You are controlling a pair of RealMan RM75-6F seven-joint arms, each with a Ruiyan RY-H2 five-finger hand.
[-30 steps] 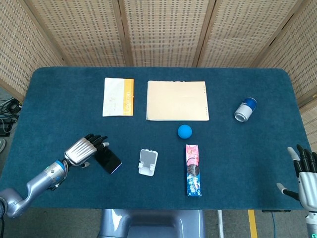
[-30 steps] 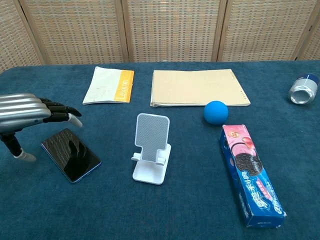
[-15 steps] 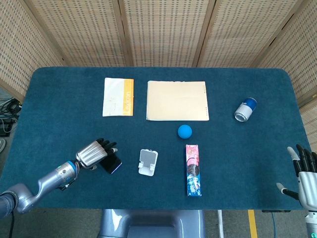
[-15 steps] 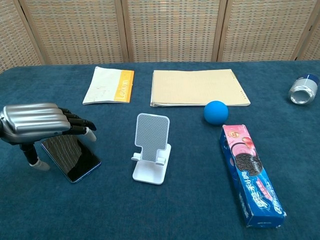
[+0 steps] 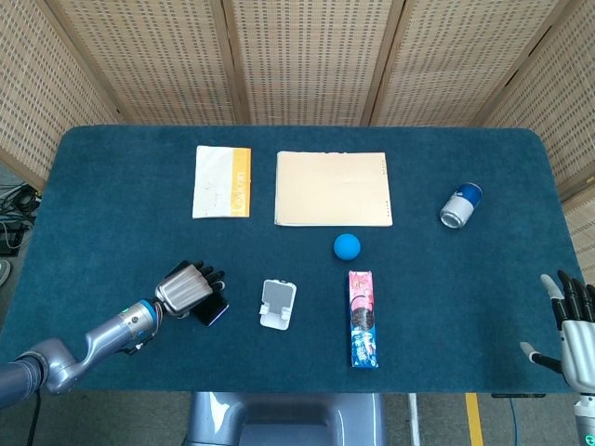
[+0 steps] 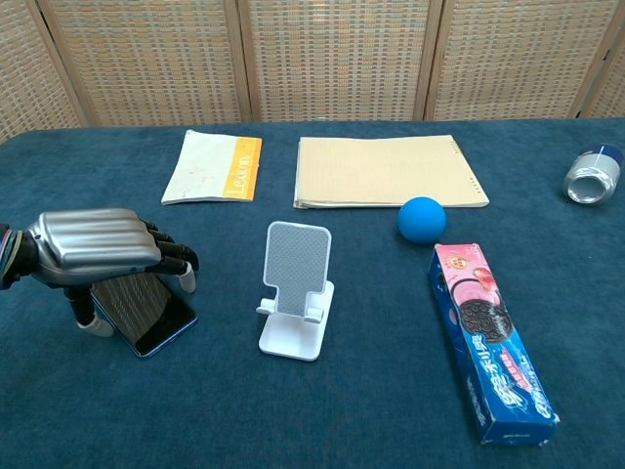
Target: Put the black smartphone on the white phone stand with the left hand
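The black smartphone (image 6: 148, 311) lies flat on the blue table cloth, left of the white phone stand (image 6: 293, 289). My left hand (image 6: 98, 249) is spread over the phone's far half, thumb down on the cloth at its left and fingertips hanging over its right edge. From the head view, the left hand (image 5: 186, 288) covers most of the smartphone (image 5: 214, 310), and the stand (image 5: 278, 303) is about a hand's width to the right. At the table's right front corner my right hand (image 5: 575, 330) is open, its fingers spread and holding nothing.
A white and orange booklet (image 5: 221, 181) and a beige notebook (image 5: 333, 189) lie at the back. A blue ball (image 5: 347, 245) and a pink cookie box (image 5: 362, 318) sit right of the stand. A can (image 5: 460, 205) lies on its side at far right.
My left hand has moved right and toward the front edge, from beside the phone to over it, and its fingers have curled down at the phone's right edge. The phone has not moved.
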